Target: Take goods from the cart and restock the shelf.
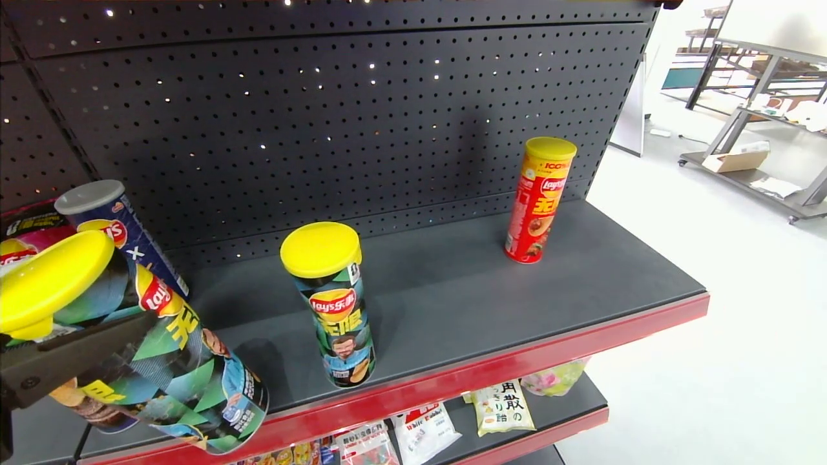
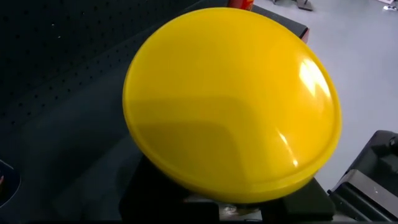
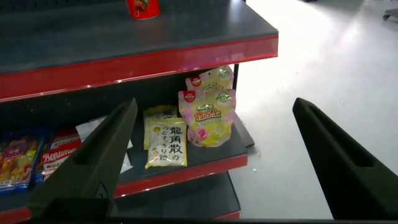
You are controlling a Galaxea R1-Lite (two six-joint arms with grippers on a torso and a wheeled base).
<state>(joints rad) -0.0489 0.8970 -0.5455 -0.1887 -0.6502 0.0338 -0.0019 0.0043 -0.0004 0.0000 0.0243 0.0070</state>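
Note:
A green chip can with a yellow lid (image 1: 174,361) leans tilted over the left front of the dark top shelf (image 1: 452,284), its base at the red front edge. My left gripper (image 1: 68,361) is shut on it just below the lid (image 2: 233,106). Whether the base touches the shelf I cannot tell. A matching green can (image 1: 333,303) stands upright mid-shelf near the front. A red can (image 1: 539,200) stands upright at the back right, and its base (image 3: 143,7) appears in the right wrist view. My right gripper (image 3: 216,109) hangs open and holds nothing, in front of the lower shelves.
A blue can with a grey lid (image 1: 119,226) stands behind the held can. A pegboard wall (image 1: 323,116) backs the shelf. Snack bags (image 3: 208,115) lie on the lower shelf (image 3: 186,168). White floor lies to the right, with metal racks (image 1: 756,129) far back.

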